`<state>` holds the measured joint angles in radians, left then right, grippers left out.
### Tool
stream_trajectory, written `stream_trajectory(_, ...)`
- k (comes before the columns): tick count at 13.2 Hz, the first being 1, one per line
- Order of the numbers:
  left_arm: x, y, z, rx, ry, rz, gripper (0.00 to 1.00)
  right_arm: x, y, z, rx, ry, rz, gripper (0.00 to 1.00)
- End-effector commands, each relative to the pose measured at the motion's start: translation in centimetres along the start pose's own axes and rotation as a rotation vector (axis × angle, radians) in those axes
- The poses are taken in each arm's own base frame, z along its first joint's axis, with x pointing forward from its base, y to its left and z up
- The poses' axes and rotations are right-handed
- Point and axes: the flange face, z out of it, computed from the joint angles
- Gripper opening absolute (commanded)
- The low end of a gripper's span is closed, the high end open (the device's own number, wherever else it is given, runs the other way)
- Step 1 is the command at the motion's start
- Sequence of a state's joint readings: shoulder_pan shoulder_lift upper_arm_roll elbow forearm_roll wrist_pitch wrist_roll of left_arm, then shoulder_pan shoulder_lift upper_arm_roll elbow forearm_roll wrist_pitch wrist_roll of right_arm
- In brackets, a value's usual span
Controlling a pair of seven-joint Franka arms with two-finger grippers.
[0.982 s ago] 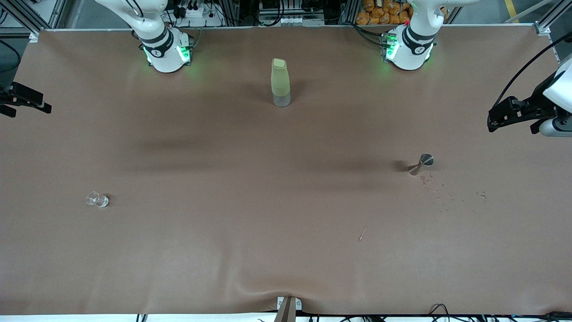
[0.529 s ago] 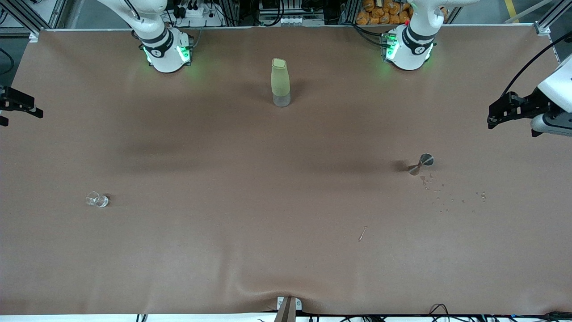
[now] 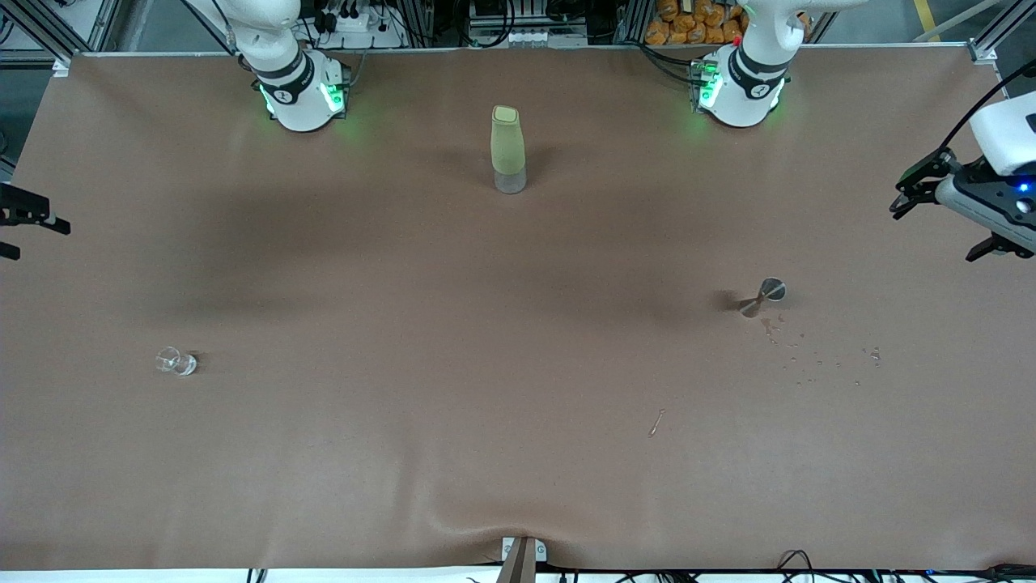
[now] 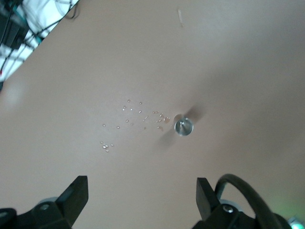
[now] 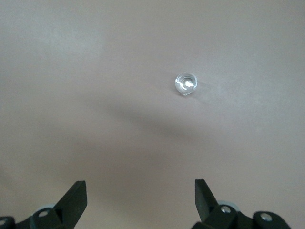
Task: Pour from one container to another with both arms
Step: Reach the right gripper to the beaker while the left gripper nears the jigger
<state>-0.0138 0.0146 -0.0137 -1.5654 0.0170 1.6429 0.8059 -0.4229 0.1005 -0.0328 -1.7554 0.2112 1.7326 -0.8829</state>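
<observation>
A small clear glass (image 3: 176, 361) stands toward the right arm's end of the table, and the right wrist view shows this glass (image 5: 185, 84) from above. A metal jigger (image 3: 762, 296) stands toward the left arm's end; in the left wrist view the jigger (image 4: 183, 126) has droplets beside it. My left gripper (image 3: 935, 231) hangs open in the air over the table's edge, apart from the jigger and holding nothing. My right gripper (image 3: 36, 241) is open and empty over the other end's edge, well away from the glass. In the wrist views both the left gripper (image 4: 141, 195) and the right gripper (image 5: 140, 193) have bare table between their fingers.
A tall pale green bottle (image 3: 508, 150) stands upright between the two arm bases, farther from the front camera than both vessels. Spilled droplets (image 3: 809, 356) lie beside the jigger. A small scrap (image 3: 656, 422) lies nearer the front camera.
The left gripper has turned. The right gripper has slid farther out past its end of the table. Bottle, glass and jigger have not moved.
</observation>
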Motion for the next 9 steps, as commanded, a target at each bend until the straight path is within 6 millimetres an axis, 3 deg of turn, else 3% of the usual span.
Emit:
stream_trajectory(1,-1.6,-1.1,-0.6,0.005,-0.014,0.229,1.00,-0.5,2.6,1.6,0.053,0.075,-0.075,1.00)
stream_trajectory(6,-2.4,-2.1,0.1,-0.009,-0.019,0.466,1.00,-1.6,7.8,6.7,0.100,0.189,-0.227,1.00)
stream_trajectory(9,-4.5,-4.1,1.2,-0.053,0.031,0.528,1.00,-2.2,10.8,9.9,0.087,0.272,-0.331,1.00)
